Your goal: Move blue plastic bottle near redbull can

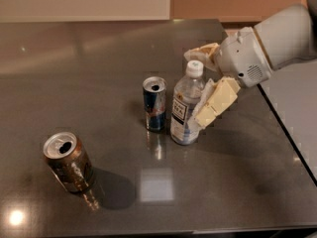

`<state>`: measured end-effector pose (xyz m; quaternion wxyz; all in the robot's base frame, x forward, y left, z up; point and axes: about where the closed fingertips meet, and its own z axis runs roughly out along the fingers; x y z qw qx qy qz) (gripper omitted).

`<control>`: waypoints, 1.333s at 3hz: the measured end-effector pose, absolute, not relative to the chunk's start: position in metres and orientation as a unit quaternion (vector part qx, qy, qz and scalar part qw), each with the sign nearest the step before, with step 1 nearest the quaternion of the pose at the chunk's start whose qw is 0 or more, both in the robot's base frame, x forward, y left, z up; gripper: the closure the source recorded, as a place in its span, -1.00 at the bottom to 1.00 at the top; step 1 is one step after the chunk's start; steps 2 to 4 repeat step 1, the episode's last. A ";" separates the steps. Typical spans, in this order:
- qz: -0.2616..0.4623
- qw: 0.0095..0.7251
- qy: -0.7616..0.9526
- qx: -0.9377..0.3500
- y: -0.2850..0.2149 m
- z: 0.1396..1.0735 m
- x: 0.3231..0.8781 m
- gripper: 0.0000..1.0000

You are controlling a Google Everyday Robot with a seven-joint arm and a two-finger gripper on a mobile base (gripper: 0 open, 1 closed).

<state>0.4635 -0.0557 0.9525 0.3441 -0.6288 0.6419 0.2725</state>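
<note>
The blue plastic bottle (184, 110), clear with a white cap and dark-and-white label, stands upright on the dark table (99, 58). The redbull can (155, 104), slim, blue and silver with an opened top, stands just left of it with a small gap between them. My gripper (196, 89) reaches in from the right around the bottle. Its jaws stand apart: the near finger (215, 103) lies along the bottle's right side and the far finger (200, 52) is behind the cap. The gripper is open.
A wider brown-gold can (69, 162) stands upright at the front left. The table's right edge (287, 133) runs close behind my arm, with a grey floor beyond it. A bright light reflection lies on the table in front of the bottle.
</note>
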 end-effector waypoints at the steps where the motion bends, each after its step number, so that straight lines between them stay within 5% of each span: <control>1: 0.273 0.344 0.642 -0.629 -0.056 0.953 0.463 -1.00; 4: 0.273 0.344 0.642 -0.629 -0.056 0.953 0.463 -1.00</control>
